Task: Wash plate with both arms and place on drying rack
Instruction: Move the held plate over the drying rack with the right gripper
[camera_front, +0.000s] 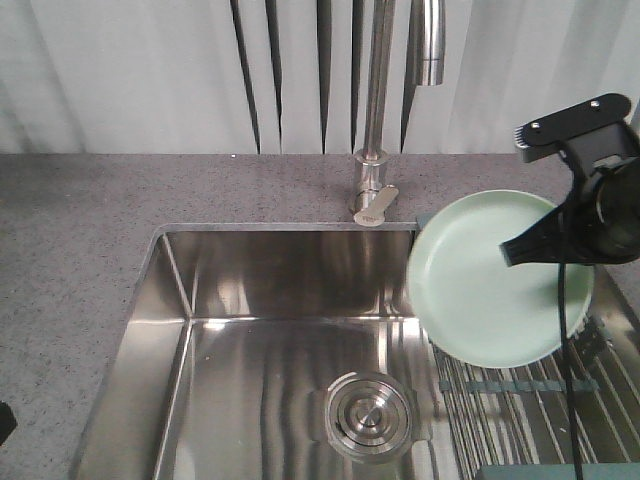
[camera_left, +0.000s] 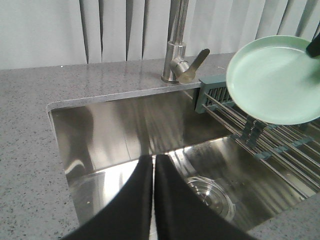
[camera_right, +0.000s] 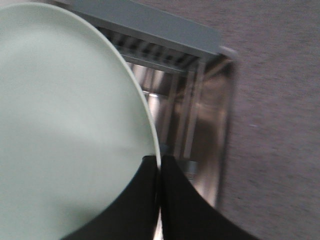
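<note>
While the right claw (camera_right: 159, 162) is clamped on the plate (camera_front: 470, 280) rim, tilted above the drying rack (camera_front: 500, 400), left claw (camera_left: 153, 162) w/ jaws together, empty, in front of sink (camera_front: 250, 290): prob. nearly done, only set-down remaining.

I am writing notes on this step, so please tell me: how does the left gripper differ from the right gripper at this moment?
The right gripper is clamped on the rim of the plate; the left gripper holds nothing, its jaws closed together. The right gripper is over the drying rack, while the left gripper is in front of the sink. Both are black and tapered.
</note>
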